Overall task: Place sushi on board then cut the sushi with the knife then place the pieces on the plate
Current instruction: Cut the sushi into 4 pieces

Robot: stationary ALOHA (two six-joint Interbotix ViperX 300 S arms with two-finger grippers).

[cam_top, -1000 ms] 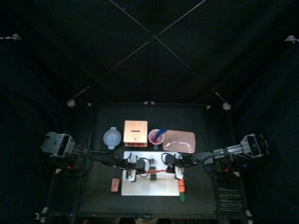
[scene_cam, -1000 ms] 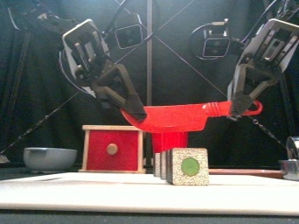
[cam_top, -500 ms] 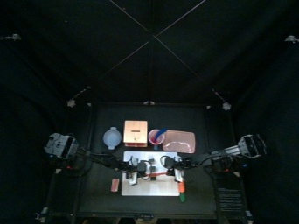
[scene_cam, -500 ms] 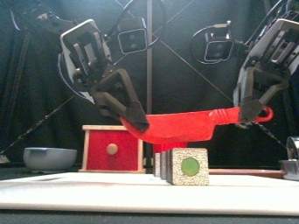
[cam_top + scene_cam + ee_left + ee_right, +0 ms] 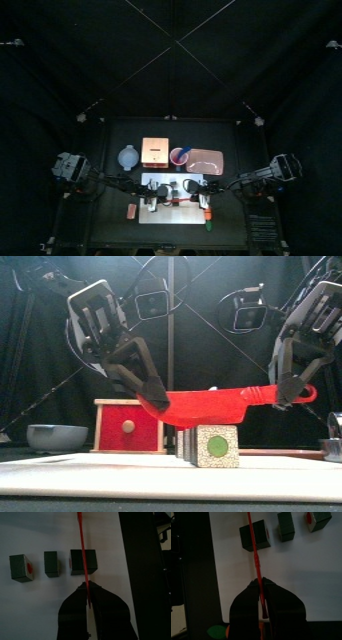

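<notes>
— Item one: the knife (image 5: 214,404), red. Where do we have it?
— Level above the board (image 5: 80,471), over the sushi (image 5: 211,445). The left claw (image 5: 156,398) pinches the blade end and the right claw (image 5: 283,394) pinches the handle end, both pressed tight on it.
— Item two: the sushi?
— On the board, three blocks (image 5: 85,562) in a row with gaps between. The blade hangs across the end one.
— Step?
— Cutting, we judge. Next we need an even press straight down. The plate (image 5: 203,158), behind the board, comes after.
</notes>
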